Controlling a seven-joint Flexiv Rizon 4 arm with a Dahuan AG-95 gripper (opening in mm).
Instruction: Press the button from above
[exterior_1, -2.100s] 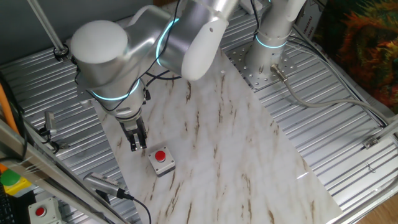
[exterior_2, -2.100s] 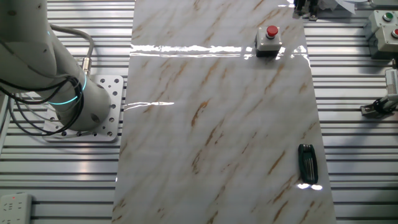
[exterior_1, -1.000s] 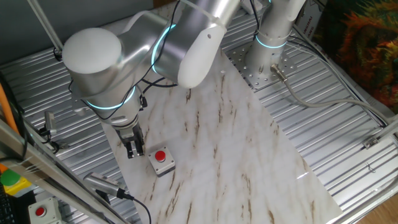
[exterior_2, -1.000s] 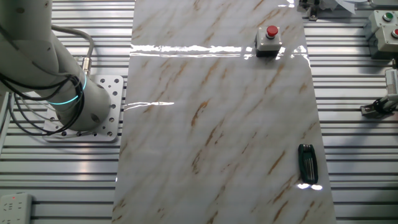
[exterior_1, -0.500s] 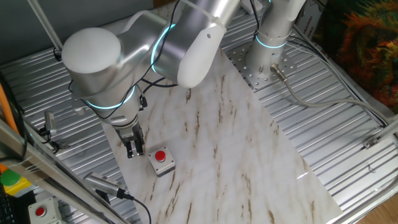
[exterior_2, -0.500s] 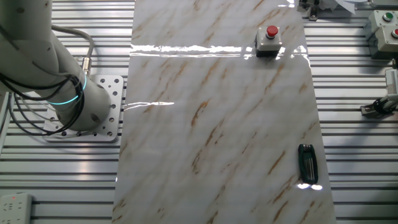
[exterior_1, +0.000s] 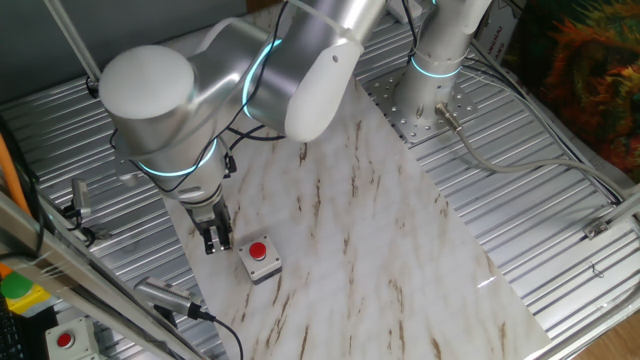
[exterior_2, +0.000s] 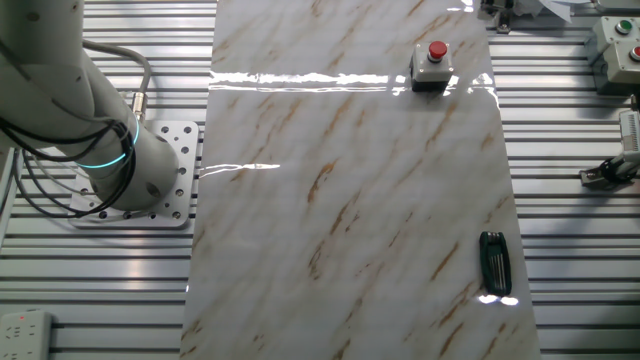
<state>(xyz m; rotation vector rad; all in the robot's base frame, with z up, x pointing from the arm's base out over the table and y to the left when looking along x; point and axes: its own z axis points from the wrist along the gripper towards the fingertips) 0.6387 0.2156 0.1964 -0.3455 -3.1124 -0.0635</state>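
Note:
The button (exterior_1: 258, 250) is small, round and red, on a small square light-grey box (exterior_1: 263, 266) near the left end of the marble board (exterior_1: 380, 240). The other fixed view shows the button (exterior_2: 437, 50) near the board's top right. My gripper (exterior_1: 214, 242) points down just left of the box, beside it and not over the button. I cannot tell whether its fingertips touch or stand apart. In the other fixed view only a dark bit of the gripper shows at the top edge.
A red button on an off-white housing (exterior_1: 65, 340) and a green button on a yellow housing (exterior_1: 20, 290) sit at the lower left. A black tool (exterior_2: 494, 263) lies on the board. The arm's base (exterior_2: 130, 170) stands on the ribbed metal table. A cable (exterior_1: 215, 325) runs near the box.
Since two seconds ago the gripper has barely moved. Over the last second nothing has moved.

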